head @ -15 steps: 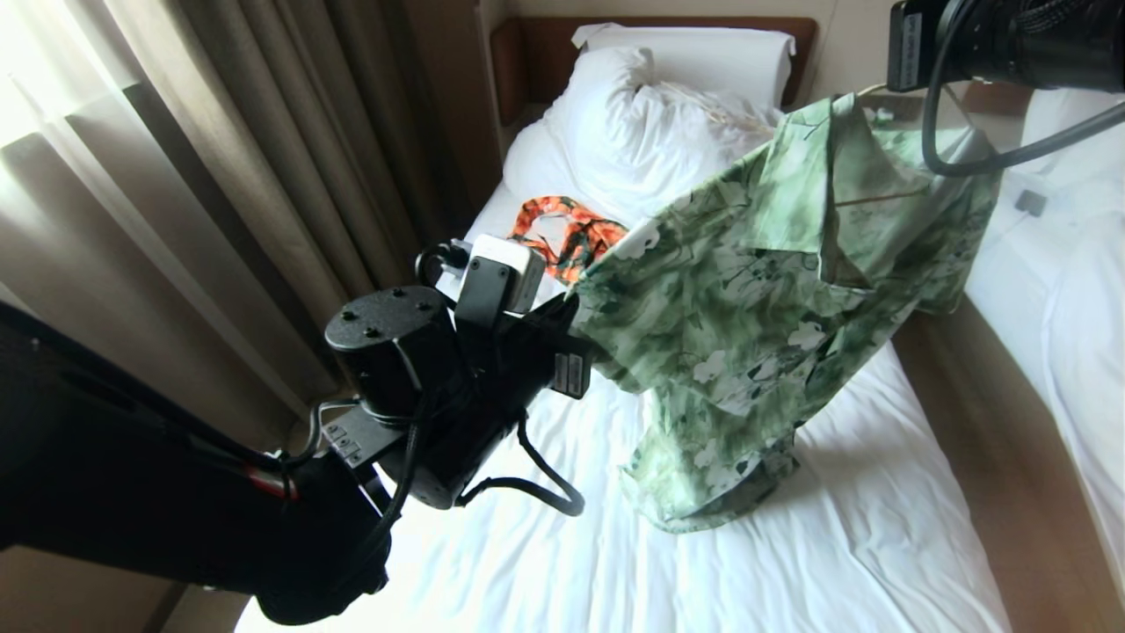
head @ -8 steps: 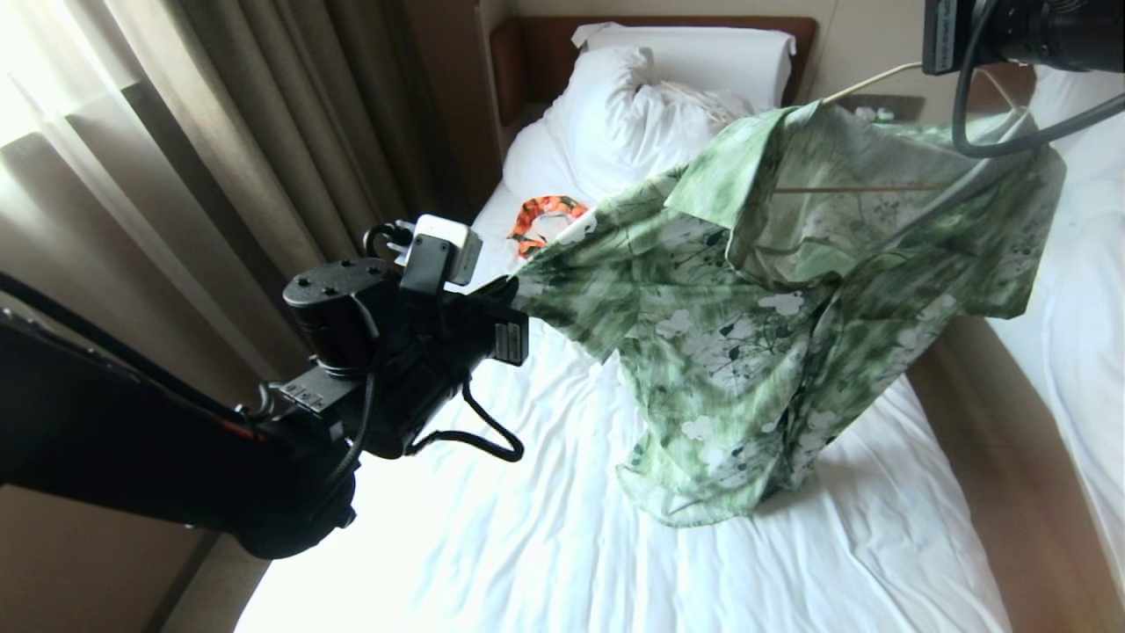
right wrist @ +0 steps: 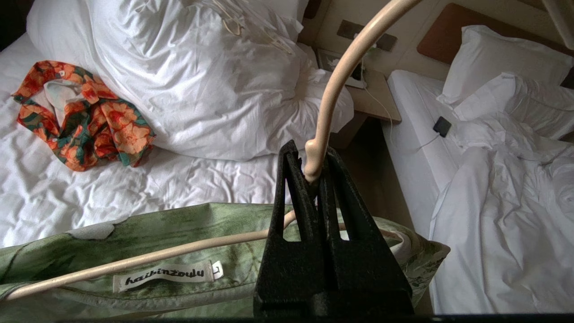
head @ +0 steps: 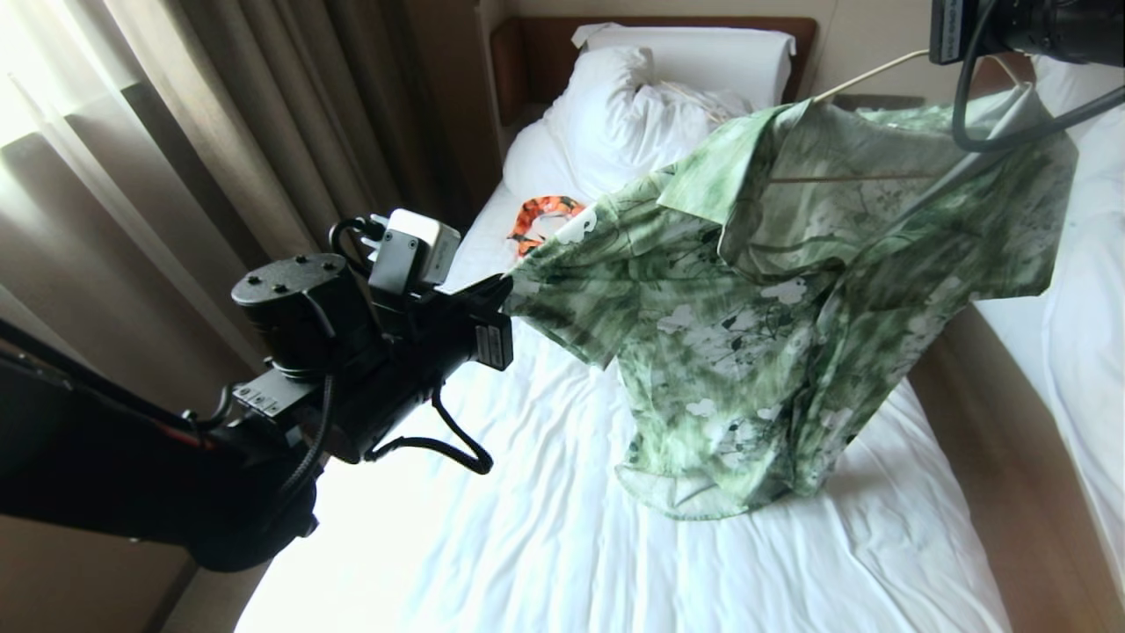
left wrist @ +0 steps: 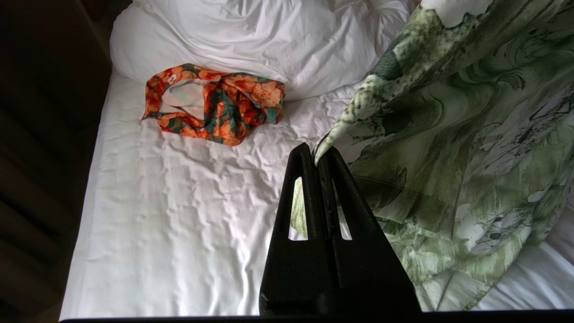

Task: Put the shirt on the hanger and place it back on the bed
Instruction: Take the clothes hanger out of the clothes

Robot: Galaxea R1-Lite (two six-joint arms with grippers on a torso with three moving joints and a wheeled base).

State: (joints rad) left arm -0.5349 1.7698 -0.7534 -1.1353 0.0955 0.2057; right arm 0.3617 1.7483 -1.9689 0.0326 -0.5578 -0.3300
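1. My left end effector (left wrist: 317, 154) is clamped tight on the edge of the shirt (head: 773, 308). In the left wrist view the two fingers (left wrist: 298, 179) are pressed together with just a fold of green fabric pinched at the tips.
2. My right end effector (right wrist: 312, 168) is closed on the hanger (right wrist: 334, 85), gripping it right at the base of the curved hook. It sits high up at the top right corner of the head view, mostly out of frame.
3. The shirt hangs in the air over the bed (head: 545, 545), stretched between the two arms. The left arm pulls one side out toward the curtain (head: 220, 132) side, and the other side drapes from the hanger.
4. In the right wrist view the hanger's cream bar runs inside the collar, just above the neck label (right wrist: 163, 276), so at least that shoulder is on it.
5. The shirt's bottom hem dangles close to the sheet. Can't tell whether it actually touches.
6. An orange patterned garment (left wrist: 213, 105) lies crumpled on the bed, right up against the bunched duvet (head: 642, 123).
7. A second bed (right wrist: 493, 179) sits off to the right, with a nightstand (right wrist: 372, 96) between the two.
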